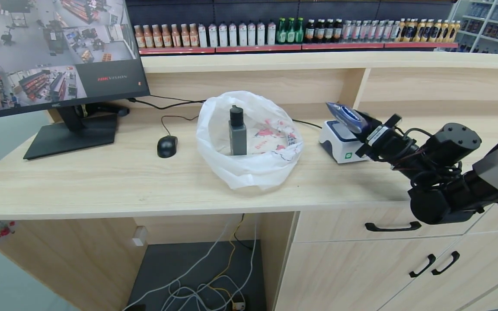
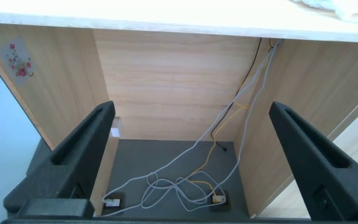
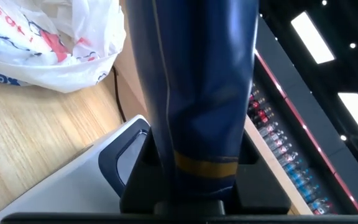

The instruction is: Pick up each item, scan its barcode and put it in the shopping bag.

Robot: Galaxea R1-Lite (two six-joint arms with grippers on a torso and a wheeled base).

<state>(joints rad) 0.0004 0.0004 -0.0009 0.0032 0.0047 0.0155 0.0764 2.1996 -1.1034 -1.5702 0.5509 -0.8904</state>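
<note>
Blue pouch clamped in right jaws over white scanner, left jaws wide, red-printed bag holding grey bottle

Right of the shopping bag, a scanner is sitting and the right gripper is clamping a blue pouch; a grey bottle is standing inside the bag.

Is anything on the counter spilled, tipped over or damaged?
Nothing stands out. The dark grey bottle stands upright in the white plastic shopping bag, and the right gripper holds the blue packet over the white scanner.
</note>
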